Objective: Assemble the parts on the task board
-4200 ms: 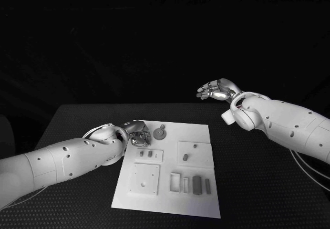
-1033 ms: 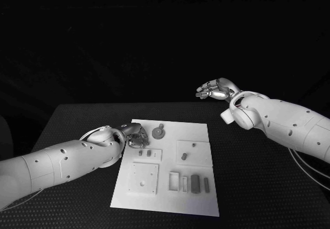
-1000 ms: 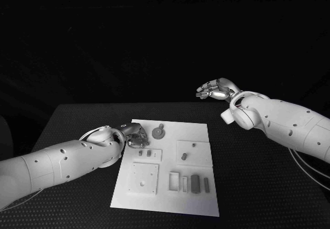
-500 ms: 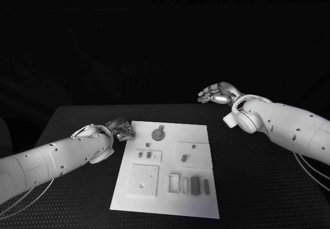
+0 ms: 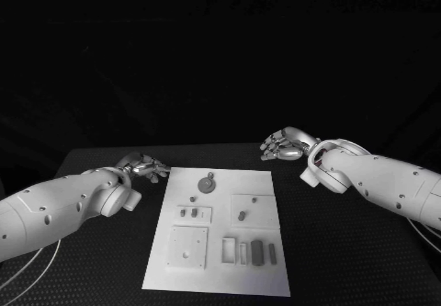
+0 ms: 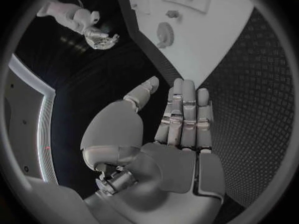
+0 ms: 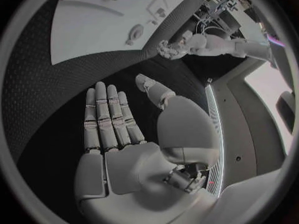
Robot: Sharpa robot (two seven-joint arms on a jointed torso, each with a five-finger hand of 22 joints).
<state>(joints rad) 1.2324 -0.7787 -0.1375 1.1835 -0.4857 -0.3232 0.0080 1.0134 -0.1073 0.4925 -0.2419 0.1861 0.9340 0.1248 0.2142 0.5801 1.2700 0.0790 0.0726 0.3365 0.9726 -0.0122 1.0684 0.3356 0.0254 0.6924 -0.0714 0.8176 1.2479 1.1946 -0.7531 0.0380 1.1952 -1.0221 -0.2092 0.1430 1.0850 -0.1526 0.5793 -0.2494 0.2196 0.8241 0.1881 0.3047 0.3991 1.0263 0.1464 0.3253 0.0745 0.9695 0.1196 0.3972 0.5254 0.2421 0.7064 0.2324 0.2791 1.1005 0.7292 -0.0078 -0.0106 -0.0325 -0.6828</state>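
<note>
The white task board (image 5: 220,191) lies in the middle of the black table. A round grey part (image 5: 208,184) with a small knob lies near its far edge. Small grey parts (image 5: 188,212) sit in an oblong plate, and two pegs sit in another. My left hand (image 5: 145,167) hovers over the table just off the board's far left corner, fingers stretched out and holding nothing (image 6: 177,119). My right hand (image 5: 283,145) hangs beyond the far right corner, also flat and holding nothing (image 7: 115,129). The round part (image 6: 165,33) lies ahead of the left hand's fingertips.
A square plate with a hole (image 5: 187,247) and several upright slot pieces (image 5: 257,250) occupy the board's near half. Black textured table (image 5: 349,255) surrounds the board on all sides. The left hand (image 7: 171,49) appears in the right wrist view, past the board's corner.
My left hand has drawn back from beside the round part, leaving the board for the table at its far left corner. My right hand has shifted a little.
</note>
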